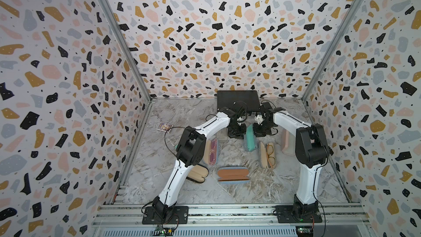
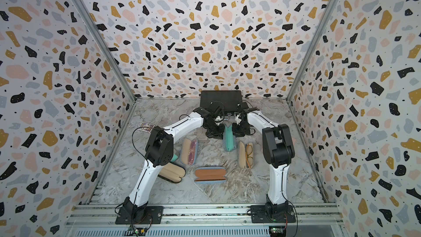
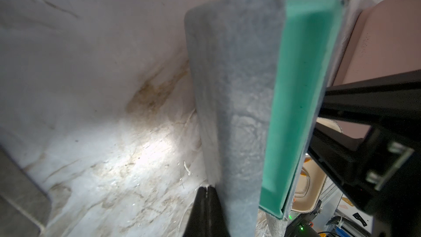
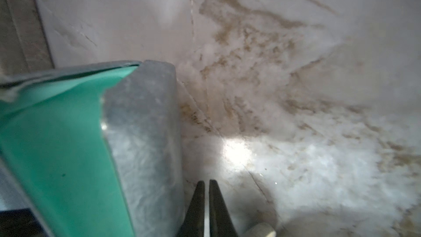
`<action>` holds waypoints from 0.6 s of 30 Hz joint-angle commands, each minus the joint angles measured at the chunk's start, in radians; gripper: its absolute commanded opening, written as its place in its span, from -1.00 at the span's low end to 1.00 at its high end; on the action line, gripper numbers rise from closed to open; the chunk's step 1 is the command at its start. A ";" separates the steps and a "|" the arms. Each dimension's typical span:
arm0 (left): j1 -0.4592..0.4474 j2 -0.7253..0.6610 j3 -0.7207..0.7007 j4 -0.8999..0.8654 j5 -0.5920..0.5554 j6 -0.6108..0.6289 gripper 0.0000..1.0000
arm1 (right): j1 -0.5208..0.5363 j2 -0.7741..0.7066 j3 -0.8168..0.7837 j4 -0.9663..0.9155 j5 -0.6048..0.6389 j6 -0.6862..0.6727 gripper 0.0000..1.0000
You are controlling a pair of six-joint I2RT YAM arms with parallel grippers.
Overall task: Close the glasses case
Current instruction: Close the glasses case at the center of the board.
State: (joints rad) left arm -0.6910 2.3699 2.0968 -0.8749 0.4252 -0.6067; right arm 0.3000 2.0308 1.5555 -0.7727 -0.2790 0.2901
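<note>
The case is teal with grey felt, the table grey marble veined brown, the walls white terrazzo flecked with ochre, pink, grey and black.

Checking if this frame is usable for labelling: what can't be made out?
Contents of the teal case: top views, its raised panels hide them.
Whether the left gripper and right gripper touch it: top views, their bodies cover it; wrist views blurred.
Print on the card: top views, too small.

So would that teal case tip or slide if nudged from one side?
The teal case probably tips easily: it looks propped up and partly folded, not lying flat. Its grey felt skin likely drags on the marble tabletop rather than sliding freely.
</note>
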 commanded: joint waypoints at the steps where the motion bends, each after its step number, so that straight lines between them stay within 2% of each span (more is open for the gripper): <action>1: -0.029 0.019 0.067 0.088 0.057 0.004 -1.00 | 0.042 -0.021 0.032 -0.016 -0.104 -0.027 -0.80; 11: -0.029 0.009 0.064 0.078 0.044 0.014 -1.00 | 0.044 -0.030 0.029 -0.018 -0.075 -0.019 -0.79; 18: -0.012 -0.100 -0.043 0.078 -0.027 0.038 -1.00 | 0.044 -0.090 0.000 -0.014 0.014 0.012 -0.65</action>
State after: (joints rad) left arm -0.7040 2.3554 2.0941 -0.8371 0.4236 -0.5930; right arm 0.3302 2.0235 1.5570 -0.7734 -0.2928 0.2848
